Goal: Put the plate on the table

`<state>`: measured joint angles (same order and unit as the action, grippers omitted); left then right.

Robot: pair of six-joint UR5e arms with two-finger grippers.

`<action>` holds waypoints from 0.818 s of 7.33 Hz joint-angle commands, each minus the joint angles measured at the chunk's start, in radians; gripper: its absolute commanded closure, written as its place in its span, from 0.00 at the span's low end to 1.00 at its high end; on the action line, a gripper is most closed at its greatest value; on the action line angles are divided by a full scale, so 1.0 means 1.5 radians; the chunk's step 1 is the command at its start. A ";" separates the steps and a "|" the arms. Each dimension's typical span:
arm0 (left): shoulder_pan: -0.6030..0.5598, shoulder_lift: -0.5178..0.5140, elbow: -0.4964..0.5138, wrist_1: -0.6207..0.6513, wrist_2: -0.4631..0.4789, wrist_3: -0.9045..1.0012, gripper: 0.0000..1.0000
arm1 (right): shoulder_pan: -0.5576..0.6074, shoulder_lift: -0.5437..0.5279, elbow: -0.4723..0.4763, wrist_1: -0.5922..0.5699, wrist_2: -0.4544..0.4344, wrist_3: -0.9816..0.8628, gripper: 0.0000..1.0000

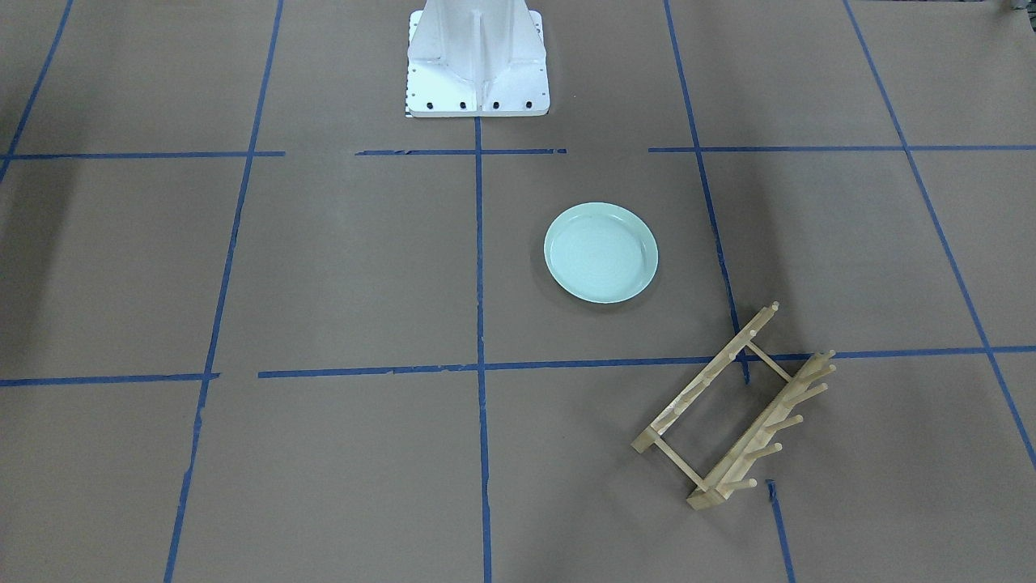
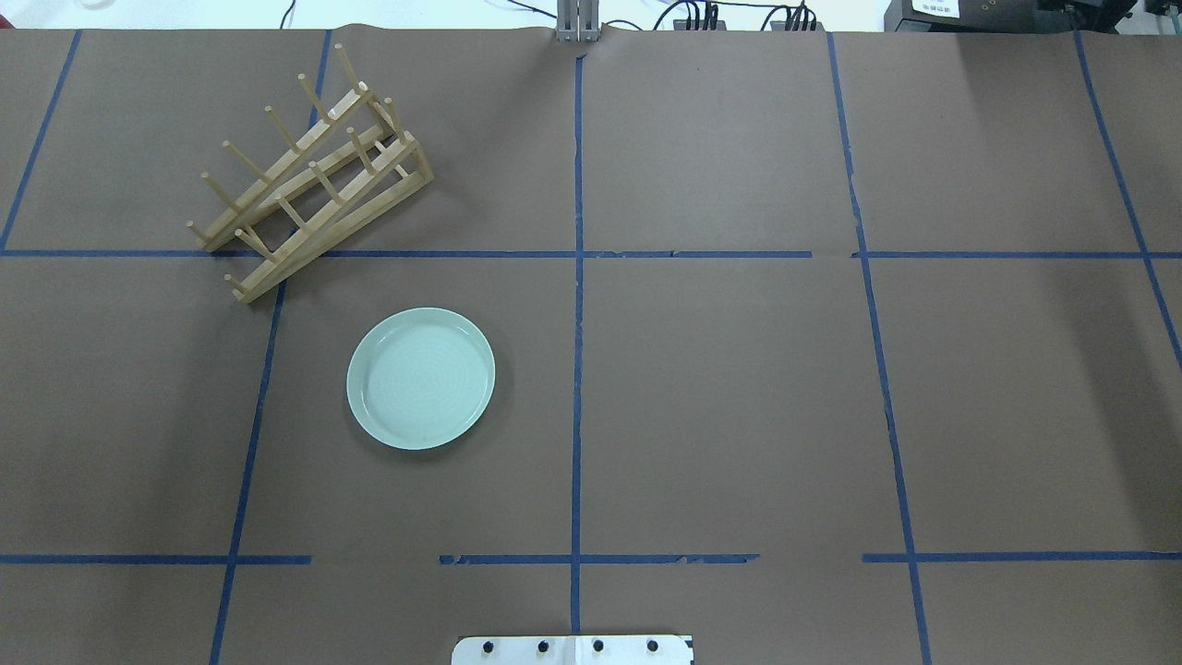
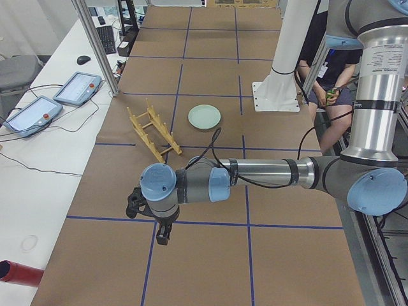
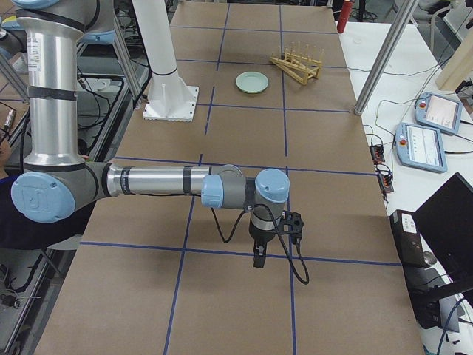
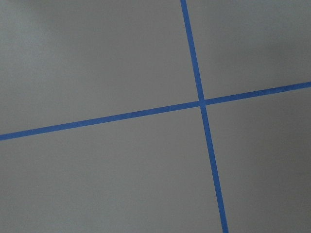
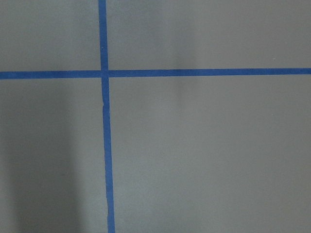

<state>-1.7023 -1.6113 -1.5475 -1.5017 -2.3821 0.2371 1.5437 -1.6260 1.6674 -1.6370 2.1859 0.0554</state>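
Flat and rim-up on the brown tabletop with its blue tape grid: round pale mint-green plate, near the light wooden peg rack but not touching it. Arms seen only from the two side views — left fingers and right fingers pointing down over the tabletop, well apart from the plate. Open or closed: cannot tell. Wrist views: just tape crossings.

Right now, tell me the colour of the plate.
The plate is pale mint green, clearest in the overhead exterior view.
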 commanded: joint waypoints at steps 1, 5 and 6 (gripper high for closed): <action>0.039 0.003 -0.014 -0.012 0.003 -0.042 0.00 | 0.001 0.000 0.000 0.000 0.000 0.001 0.00; 0.056 0.004 -0.014 -0.011 0.003 -0.041 0.00 | 0.000 0.000 0.000 0.000 0.000 0.001 0.00; 0.056 0.005 -0.014 -0.011 0.003 -0.040 0.00 | 0.000 0.000 0.000 0.000 0.000 0.001 0.00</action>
<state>-1.6189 -1.6050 -1.5680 -1.5191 -2.3772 0.1754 1.5433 -1.6260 1.6674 -1.6368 2.1859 0.0563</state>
